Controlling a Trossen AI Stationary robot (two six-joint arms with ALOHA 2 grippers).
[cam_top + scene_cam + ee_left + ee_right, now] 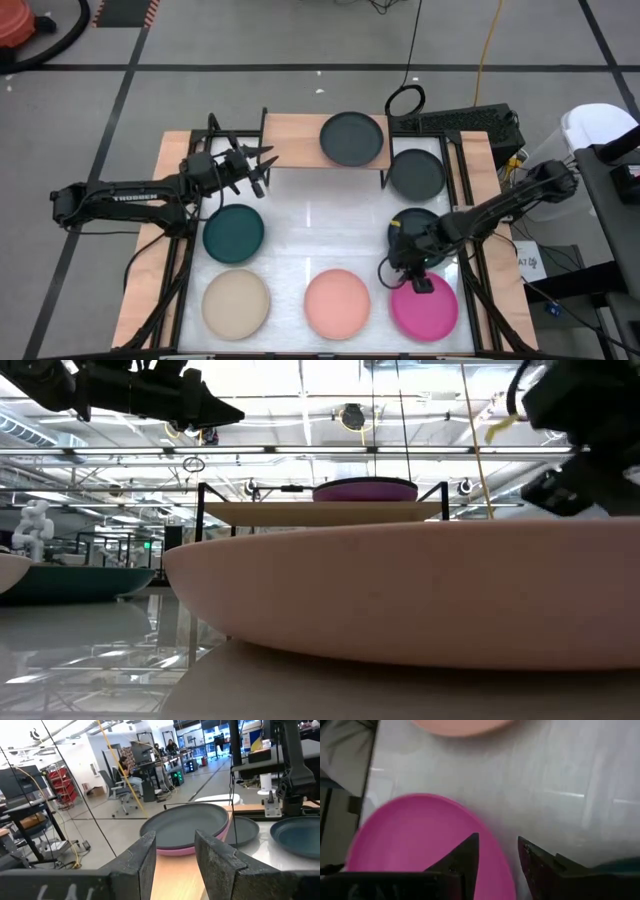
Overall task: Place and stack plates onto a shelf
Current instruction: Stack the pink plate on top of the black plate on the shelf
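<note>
The right gripper hangs narrowly open and empty, its fingers straddling the rim of the magenta plate directly beneath. Risk: a shallow bite would let the plate slip. The left gripper, slightly open and empty, faces the shelf.

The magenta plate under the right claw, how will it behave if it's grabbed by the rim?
The magenta plate looks rigid, so it probably won't flex. Its matte finish may give fair grip, though it could slide on the glossy white table when nudged. Lying flat and shallow, it seems unlikely to roll. The right claw hovers open over its edge.
</note>
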